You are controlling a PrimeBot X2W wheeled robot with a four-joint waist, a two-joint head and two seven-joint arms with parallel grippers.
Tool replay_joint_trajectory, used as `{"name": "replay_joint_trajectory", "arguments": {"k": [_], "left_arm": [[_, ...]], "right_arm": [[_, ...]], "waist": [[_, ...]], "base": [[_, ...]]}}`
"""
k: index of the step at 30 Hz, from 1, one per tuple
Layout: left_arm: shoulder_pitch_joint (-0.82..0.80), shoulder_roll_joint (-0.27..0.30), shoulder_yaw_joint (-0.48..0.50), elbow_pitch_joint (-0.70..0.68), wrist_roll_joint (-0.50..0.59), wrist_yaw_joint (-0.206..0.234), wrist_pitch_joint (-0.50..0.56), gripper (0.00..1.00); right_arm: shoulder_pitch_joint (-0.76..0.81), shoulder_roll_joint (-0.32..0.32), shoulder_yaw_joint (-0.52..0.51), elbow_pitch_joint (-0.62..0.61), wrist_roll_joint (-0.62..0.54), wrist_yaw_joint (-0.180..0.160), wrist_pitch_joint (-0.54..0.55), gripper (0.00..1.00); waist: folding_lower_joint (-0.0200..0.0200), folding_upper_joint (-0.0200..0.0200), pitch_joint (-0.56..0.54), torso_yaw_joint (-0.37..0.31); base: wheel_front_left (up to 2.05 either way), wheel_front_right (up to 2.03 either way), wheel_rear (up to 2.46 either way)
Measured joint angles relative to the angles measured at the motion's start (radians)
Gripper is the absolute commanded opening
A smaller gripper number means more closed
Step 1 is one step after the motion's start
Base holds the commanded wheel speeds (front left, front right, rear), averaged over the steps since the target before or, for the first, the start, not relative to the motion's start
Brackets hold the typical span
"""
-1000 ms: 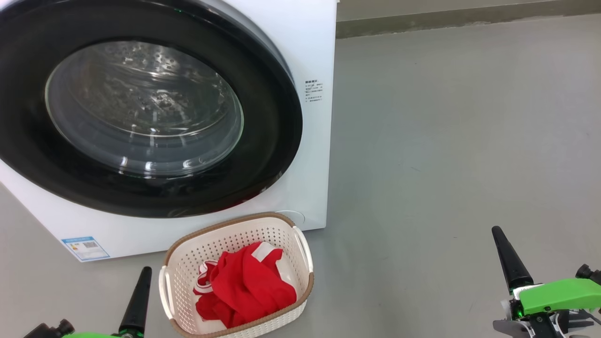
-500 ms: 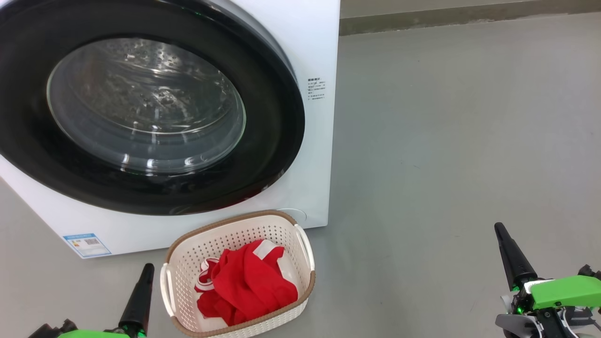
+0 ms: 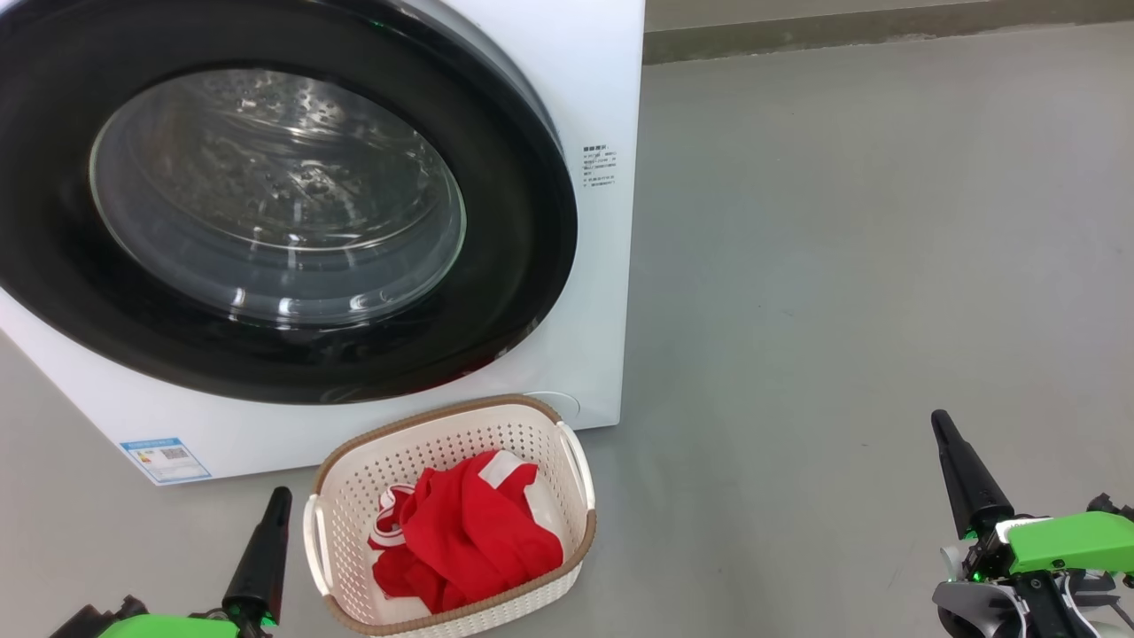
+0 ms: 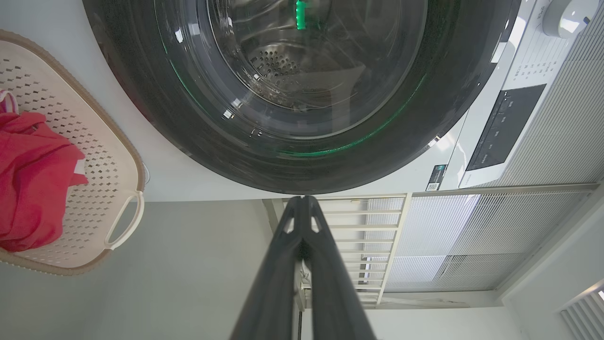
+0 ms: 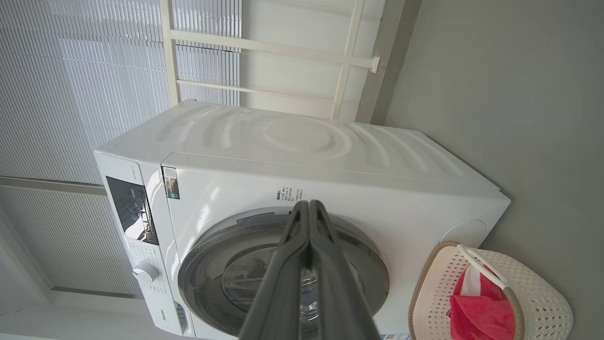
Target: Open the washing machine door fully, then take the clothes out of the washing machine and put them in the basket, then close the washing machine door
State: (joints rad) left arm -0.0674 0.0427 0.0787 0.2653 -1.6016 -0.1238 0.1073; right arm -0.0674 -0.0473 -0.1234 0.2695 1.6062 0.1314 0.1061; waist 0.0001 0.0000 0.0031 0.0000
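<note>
The camera drifted and both hands turned a little in the last sec; washing machine door [image 3: 527, 221] flush, prob. latched; clothes [image 3: 469, 536] in basket [image 3: 440, 416] just before the washing machine [image 3: 602, 80]; left hand [image 3: 282, 493] & right hand [image 3: 939, 418] pinched shut, empty; task looks done.

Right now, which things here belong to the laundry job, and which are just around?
Job: washing machine, washing machine door (closed), basket, red clothes in the basket.
Just around: grey floor, window blinds, white railing.

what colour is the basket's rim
Brown, woven-look, on the cream basket; clearest in the head view.
</note>
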Motion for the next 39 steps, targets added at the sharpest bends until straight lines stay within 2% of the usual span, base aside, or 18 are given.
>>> {"name": "replay_joint_trajectory", "arguments": {"k": [39], "left_arm": [[0.0,0.0,0.0,0.0,0.0,0.0,0.0,0.0]], "right_arm": [[0.0,0.001,-0.002,0.0,0.0,0.0,0.0,0.0]], "waist": [[0.0,0.0,0.0,0.0]], "base": [[0.0,0.0,0.0]]}}
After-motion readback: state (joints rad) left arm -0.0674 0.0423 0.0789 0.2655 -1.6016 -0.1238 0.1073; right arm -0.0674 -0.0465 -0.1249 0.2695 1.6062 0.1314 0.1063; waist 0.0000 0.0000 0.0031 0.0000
